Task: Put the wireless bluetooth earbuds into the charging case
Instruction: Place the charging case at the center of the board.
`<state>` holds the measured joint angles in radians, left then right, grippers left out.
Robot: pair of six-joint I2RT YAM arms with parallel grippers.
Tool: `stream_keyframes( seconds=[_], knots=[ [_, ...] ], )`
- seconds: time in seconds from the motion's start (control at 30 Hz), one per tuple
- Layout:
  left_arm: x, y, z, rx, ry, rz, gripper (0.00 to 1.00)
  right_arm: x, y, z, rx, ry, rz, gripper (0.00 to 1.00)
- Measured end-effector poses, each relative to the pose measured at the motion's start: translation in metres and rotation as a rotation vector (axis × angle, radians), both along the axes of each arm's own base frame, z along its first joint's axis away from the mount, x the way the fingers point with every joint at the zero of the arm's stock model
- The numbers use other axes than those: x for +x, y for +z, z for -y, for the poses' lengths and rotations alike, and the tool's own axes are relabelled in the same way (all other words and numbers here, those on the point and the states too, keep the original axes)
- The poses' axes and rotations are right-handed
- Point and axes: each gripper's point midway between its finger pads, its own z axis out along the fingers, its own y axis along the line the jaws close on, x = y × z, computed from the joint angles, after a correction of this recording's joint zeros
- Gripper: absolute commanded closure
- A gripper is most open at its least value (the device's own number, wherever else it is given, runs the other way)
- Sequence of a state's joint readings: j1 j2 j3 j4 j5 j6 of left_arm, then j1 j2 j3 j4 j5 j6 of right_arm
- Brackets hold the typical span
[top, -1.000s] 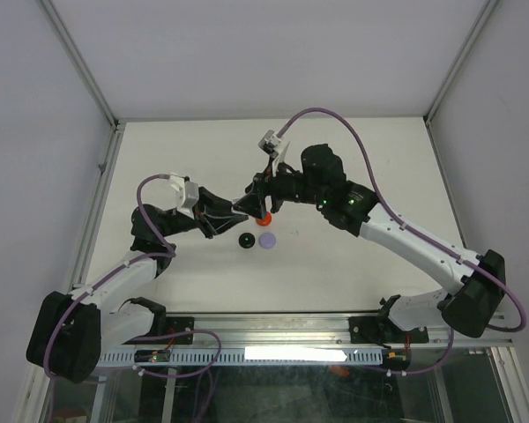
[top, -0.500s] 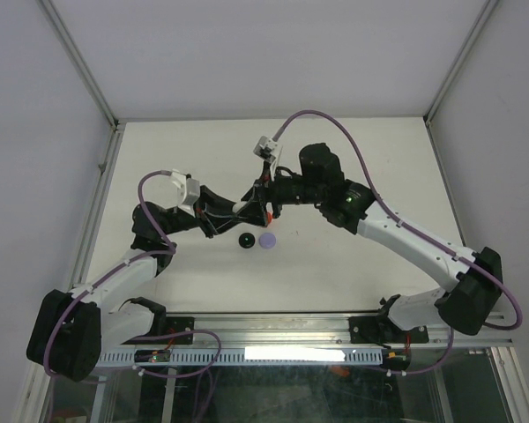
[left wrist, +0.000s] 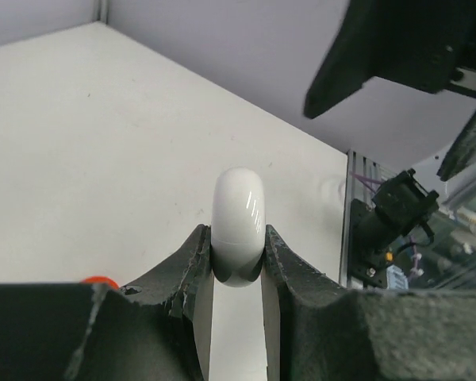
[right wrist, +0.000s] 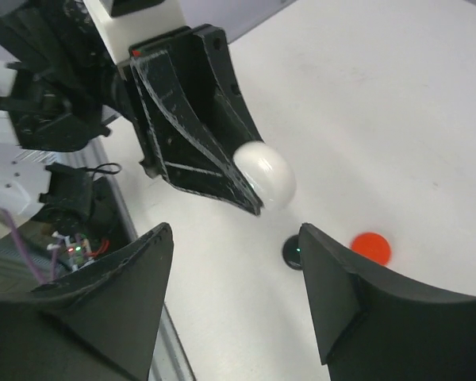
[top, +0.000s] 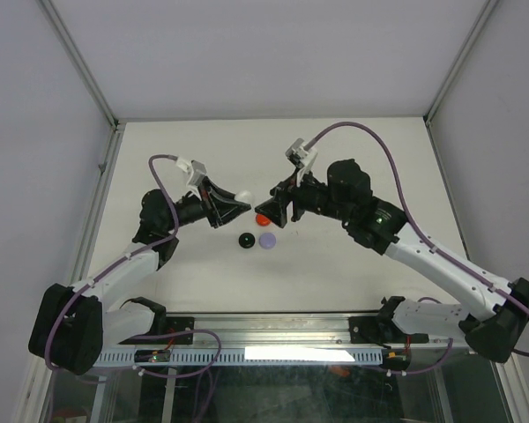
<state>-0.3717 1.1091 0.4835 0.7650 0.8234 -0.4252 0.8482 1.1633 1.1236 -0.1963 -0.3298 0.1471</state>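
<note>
From above, my left pincer (top: pixel 238 202) is gripping a glossy white rounded case (top: pixel 243 196) above the pale worktop (top: pixel 353 150), near a red round piece (top: pixel 263 218), a black round piece (top: pixel 246 240) and a lavender round piece (top: pixel 267 239). At my left wrist, both fingers are clamping the case. At my right wrist, my right pincer (right wrist: pixel 234 232) is gaping wide, facing it.

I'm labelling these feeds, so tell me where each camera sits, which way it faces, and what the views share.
Top external: above and behind the bases, looking down on the table; both arms show.
Left wrist: on the left arm, looking along the left gripper, shut on the white case.
Right wrist: on the right arm, facing that case between the open right gripper fingers.
Shared: the white case appears in all three.
</note>
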Motion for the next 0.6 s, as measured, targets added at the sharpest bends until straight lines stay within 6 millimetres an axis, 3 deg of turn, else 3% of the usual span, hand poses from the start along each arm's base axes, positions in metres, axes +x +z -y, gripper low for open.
stream_keyframes(
  seconds=[0.13, 0.27, 0.43, 0.6],
  knots=[
    [0.014, -0.014, -0.003, 0.001, 0.085, -0.204, 0.90, 0.010, -0.007, 0.030, -0.016, -0.161, 0.033, 0.32],
    [0.017, -0.050, -0.006, 0.025, 0.172, -0.459, 0.90, 0.017, -0.027, 0.060, -0.053, -0.307, 0.037, 0.32],
    [-0.010, -0.119, -0.009, 0.096, 0.241, -0.774, 0.89, 0.022, -0.047, 0.092, -0.093, -0.447, 0.038, 0.32],
    [-0.040, -0.175, -0.011, 0.193, 0.306, -1.006, 0.86, 0.021, -0.048, 0.112, -0.088, -0.519, 0.056, 0.31]
  ],
)
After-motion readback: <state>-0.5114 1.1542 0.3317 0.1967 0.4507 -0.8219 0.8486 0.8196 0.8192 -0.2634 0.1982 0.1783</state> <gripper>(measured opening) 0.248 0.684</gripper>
